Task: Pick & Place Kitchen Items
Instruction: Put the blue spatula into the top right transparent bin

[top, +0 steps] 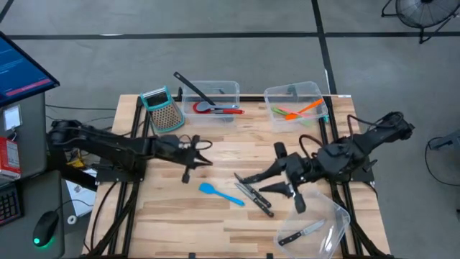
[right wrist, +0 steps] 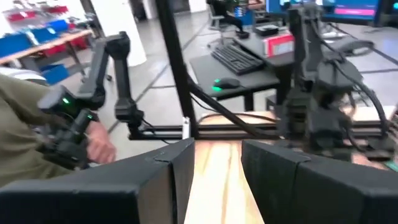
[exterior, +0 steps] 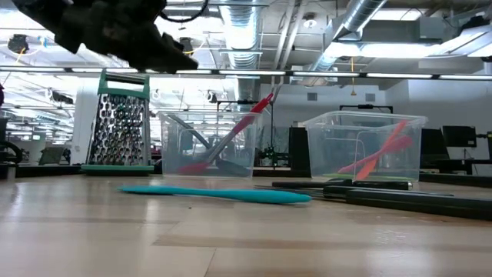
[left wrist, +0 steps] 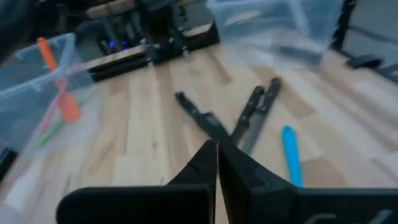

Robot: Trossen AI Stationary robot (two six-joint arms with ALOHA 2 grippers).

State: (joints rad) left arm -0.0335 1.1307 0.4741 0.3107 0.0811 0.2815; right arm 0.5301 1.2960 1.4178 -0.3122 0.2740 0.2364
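Blue spatula flat on worktop, centre, free of both hands. Knives: three black-handled in crossed cluster at 3 o'clock of spatula; fourth in clear bin at 4 o'clock.

Left hand: fingers pressed together, empty, above worktop at 11 o'clock of spatula.

Right hand: fingers partly spread, nothing seen between them, over knife cluster.

Clear bins: three. Rear left bin: red-headed spatula, black ladle. Rear right bin: orange and green utensils. Grater: one.
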